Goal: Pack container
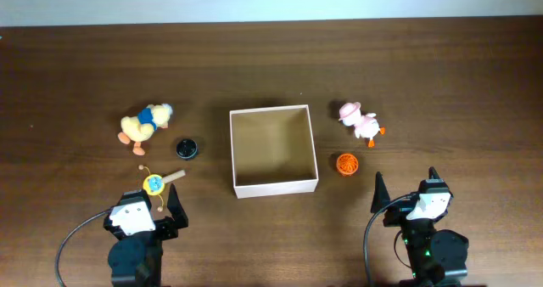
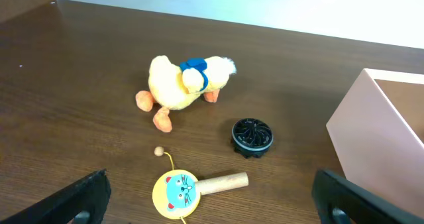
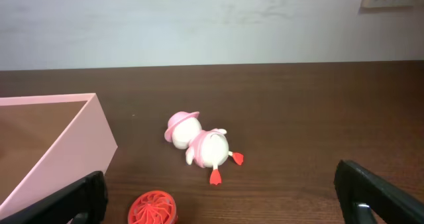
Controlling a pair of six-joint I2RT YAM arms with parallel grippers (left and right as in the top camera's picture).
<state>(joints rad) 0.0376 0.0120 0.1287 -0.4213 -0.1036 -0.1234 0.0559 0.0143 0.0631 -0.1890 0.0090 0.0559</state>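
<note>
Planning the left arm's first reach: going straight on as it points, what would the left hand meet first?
Probably the plush duck; the open left hand would pass above the yellow cat-face rattle drum lying just ahead of it, though depth is hard to judge.

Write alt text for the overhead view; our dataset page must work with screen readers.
An empty, open cardboard container sits on a dark table. Left of it lie a yellow plush duck, a black disc and a cat-face rattle; right of it, a pink toy duck and an orange disc.
</note>
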